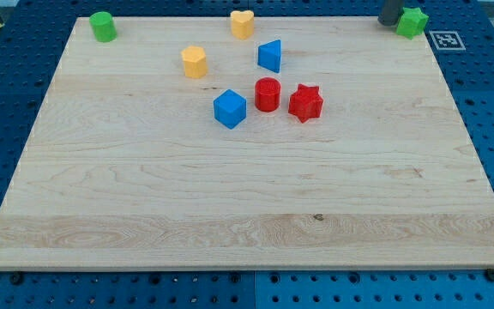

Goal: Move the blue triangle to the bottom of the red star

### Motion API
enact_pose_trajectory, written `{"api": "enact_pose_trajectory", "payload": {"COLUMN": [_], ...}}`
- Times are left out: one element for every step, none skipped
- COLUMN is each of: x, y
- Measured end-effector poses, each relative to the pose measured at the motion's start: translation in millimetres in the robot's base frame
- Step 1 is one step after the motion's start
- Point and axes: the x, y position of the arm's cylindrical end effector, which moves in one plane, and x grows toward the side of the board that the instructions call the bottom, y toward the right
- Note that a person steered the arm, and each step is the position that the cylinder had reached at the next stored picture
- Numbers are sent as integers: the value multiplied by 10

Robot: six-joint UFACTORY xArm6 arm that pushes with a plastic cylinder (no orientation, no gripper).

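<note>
The blue triangle [270,56] stands on the wooden board [230,197] at the upper middle. The red star [305,103] lies below it and to its right, about a block's width away. A dark rod enters at the view's top right; my tip [389,22] rests at the board's top right corner, just left of a green star-like block [413,21]. The tip is far to the right of the blue triangle and the red star and touches neither.
A red cylinder [268,93] sits just left of the red star, and a blue cube [229,109] left of that. A yellow hexagonal block [194,62], a yellow heart [242,24] and a green cylinder [103,26] lie along the top.
</note>
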Motion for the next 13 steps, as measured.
{"api": "enact_pose_trajectory", "payload": {"x": [1,50,280,481,606,798,960,1134,1262,1263,1198,1195,1115], "y": [-743,-1270,-1500,-1821,-2074,-2093,-2093,-2082,-1934,-1597,-1299,-975,-767]}}
